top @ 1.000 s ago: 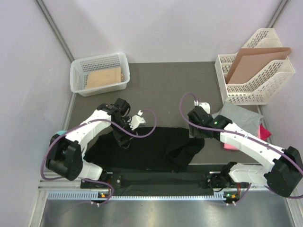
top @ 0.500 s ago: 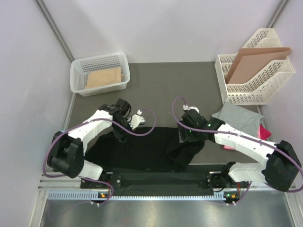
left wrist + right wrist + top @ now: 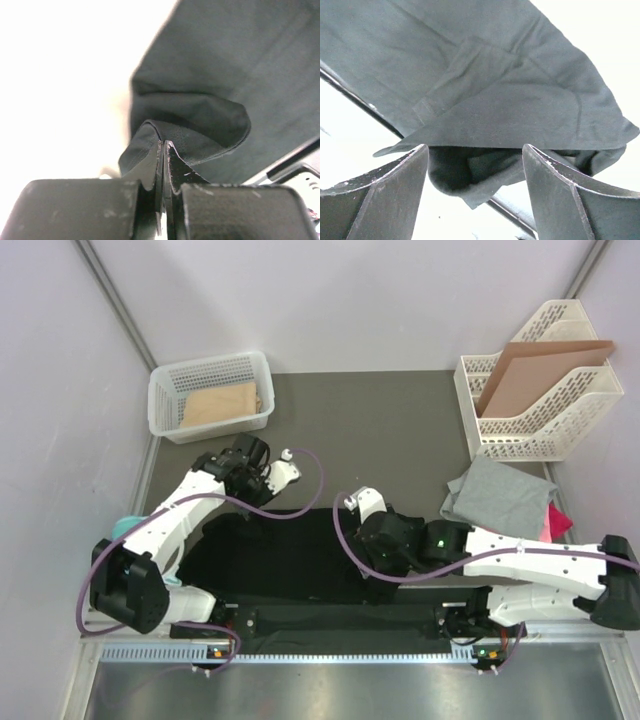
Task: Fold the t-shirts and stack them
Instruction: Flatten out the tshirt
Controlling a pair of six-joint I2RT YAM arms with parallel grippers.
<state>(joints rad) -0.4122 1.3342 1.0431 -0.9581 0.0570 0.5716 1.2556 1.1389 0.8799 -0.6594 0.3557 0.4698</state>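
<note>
The left arm (image 3: 165,525) and right arm (image 3: 525,558) are smooth white shells joined by chunky black housings, each with a looping purple cable (image 3: 300,502) at its wrist; a tiny green light (image 3: 437,533) glows on the right one, at 4 o'clock in the overhead view. The left gripper (image 3: 163,150) and right gripper (image 3: 475,155) have matte black fingers (image 3: 375,200), wedge-shaped and flecked with pale scuffs

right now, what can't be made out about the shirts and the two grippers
Top view: the bright pink cloth t-shirt is mostly covered by the grey cloth t-shirt and the right arm.
Top view: the right gripper has its fingers hidden beneath its own wrist.
Top view: the large black cloth t-shirt has a near hem that merges with the dark base rail.
Left wrist view: the background beyond the left gripper is washed out white.
</note>
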